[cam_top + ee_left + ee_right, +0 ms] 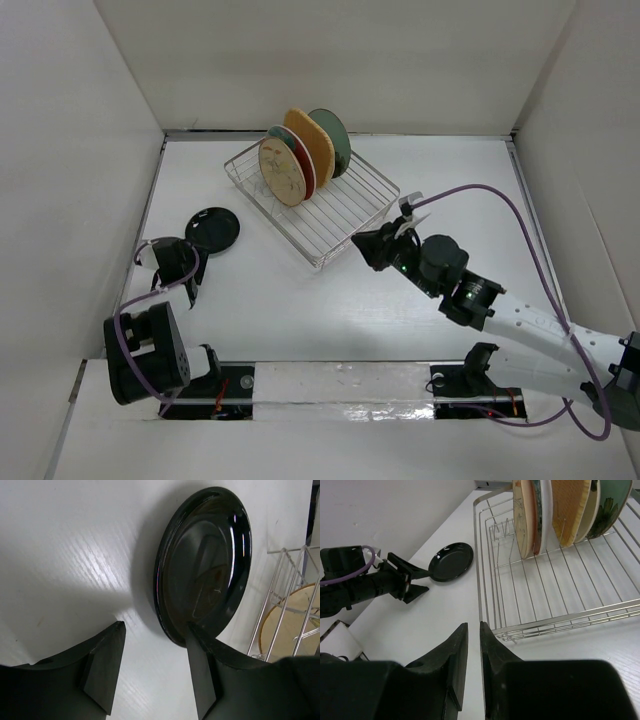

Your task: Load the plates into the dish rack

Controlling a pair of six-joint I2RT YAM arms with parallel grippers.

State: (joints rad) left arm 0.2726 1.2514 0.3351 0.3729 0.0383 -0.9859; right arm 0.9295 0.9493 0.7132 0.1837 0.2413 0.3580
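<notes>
1. The plates standing in the dish rack [345,210] overlap, so we cannot count them surely. In the right wrist view their tops are cut off.
2. We cannot tell whether a fingertip [200,675] of the left gripper [152,670] touches the black plate [212,228].
3. The rack, far centre, holds a beige plate [283,172] in front, an orange-tan plate [312,140] and a green plate [333,135] behind, all upright.
4. The black plate lies flat on the table [300,300], left of the rack.
5. The left gripper is about half open and empty. The right gripper [473,655], by the rack's near right corner, shows a narrow empty gap.

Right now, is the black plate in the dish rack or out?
Out: the black plate lies flat on the table, beside the dish rack, apart from it.
</notes>
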